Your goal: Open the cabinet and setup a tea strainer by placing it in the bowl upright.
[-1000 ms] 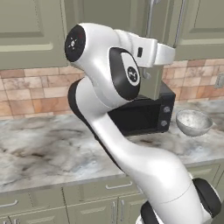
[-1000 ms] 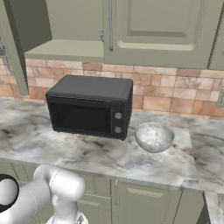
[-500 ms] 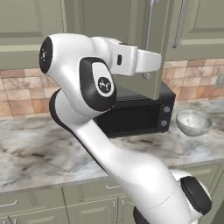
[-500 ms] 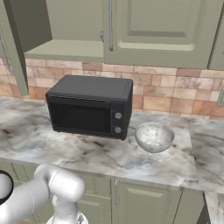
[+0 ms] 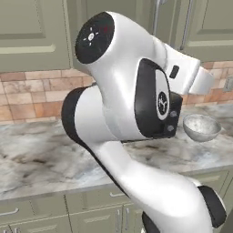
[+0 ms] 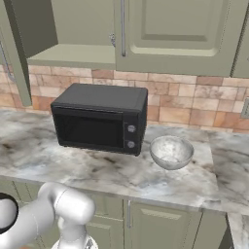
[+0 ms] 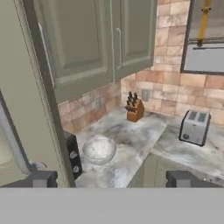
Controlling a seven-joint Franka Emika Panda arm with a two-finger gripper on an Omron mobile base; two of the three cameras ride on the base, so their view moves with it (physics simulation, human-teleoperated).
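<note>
Two fingertips (image 7: 41, 178) spread wide, empty, in front of the open cabinet (image 7: 30, 109) door.

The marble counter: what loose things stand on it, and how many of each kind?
Black boxy microwave oven: 1
Grey-white speckled round bowl: 1
Silver metal toaster: 1
Brown wooden knife block: 1
Total: 4
</note>
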